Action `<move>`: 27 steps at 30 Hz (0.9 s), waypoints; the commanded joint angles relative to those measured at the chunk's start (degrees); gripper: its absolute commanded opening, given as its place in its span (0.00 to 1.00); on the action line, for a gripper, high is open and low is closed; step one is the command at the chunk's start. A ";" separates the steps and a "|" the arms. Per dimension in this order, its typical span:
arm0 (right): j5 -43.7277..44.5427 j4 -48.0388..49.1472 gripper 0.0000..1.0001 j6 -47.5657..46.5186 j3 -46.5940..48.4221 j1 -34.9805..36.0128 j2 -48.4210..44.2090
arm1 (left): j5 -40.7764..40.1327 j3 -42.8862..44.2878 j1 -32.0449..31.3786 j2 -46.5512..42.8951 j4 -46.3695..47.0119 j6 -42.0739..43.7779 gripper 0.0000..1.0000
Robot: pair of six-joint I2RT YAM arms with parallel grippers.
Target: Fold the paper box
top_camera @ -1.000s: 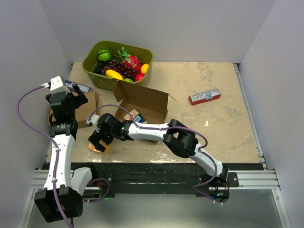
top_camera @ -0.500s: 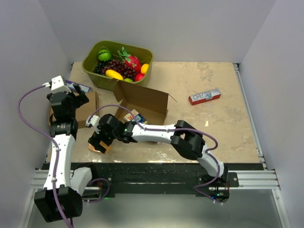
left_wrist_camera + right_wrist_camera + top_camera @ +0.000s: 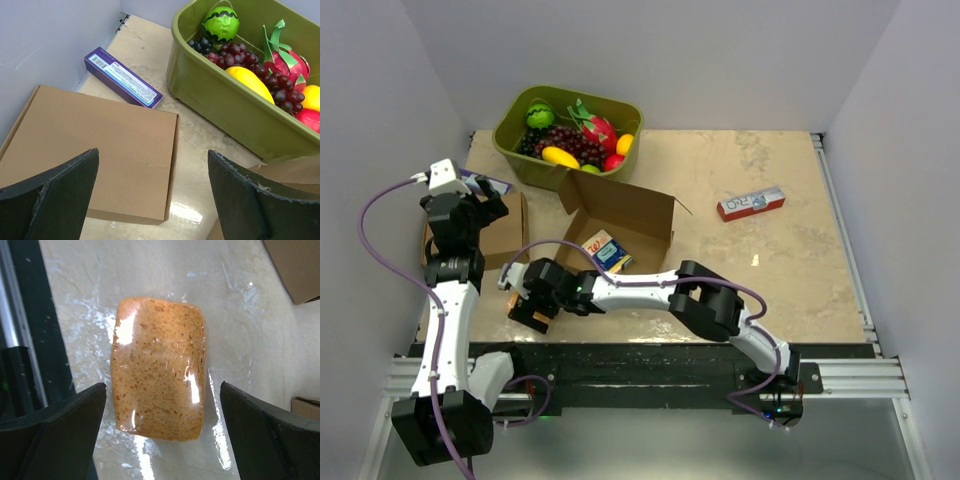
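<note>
The paper box [image 3: 625, 212] is the brown cardboard one standing open at mid table, lid and flaps raised, with a small blue and white carton [image 3: 607, 250] inside. A corner of its flap [image 3: 295, 167] shows in the left wrist view. My left gripper [image 3: 480, 212] [image 3: 152, 157] hangs open over a second, closed brown box [image 3: 500, 232] [image 3: 100, 145] at the far left, touching nothing. My right gripper [image 3: 532, 303] [image 3: 162, 390] is open near the table's front edge, to the left of the paper box, its fingers either side of a plastic-wrapped orange sponge [image 3: 159, 367] lying flat.
A green tub of fruit [image 3: 567, 128] [image 3: 235, 107] stands at the back left. A purple carton [image 3: 122, 77] lies by the left wall behind the closed box. A red and white carton [image 3: 750, 203] lies at the right. The black front rail [image 3: 30, 315] runs beside the sponge.
My right gripper has slid a little toward the front edge, uncovering the small carton in the paper box. The left arm has stayed put.
</note>
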 commanded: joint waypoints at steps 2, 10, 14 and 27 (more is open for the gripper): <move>3.19 0.17 0.99 -2.52 0.17 0.24 2.06 | 0.62 0.14 -0.31 0.11 2.83 0.13 0.93; 3.54 1.22 0.87 -1.12 -2.46 0.24 0.14 | 0.62 0.14 -0.31 0.20 2.74 0.30 0.93; 6.00 2.28 0.56 0.02 -7.28 0.16 -6.62 | 1.50 -0.12 -0.31 0.37 2.74 0.21 0.93; 15.66 -10.01 0.45 6.00 -20.74 -13.98 -30.98 | 6.23 -0.56 -3.29 0.64 3.71 1.36 0.91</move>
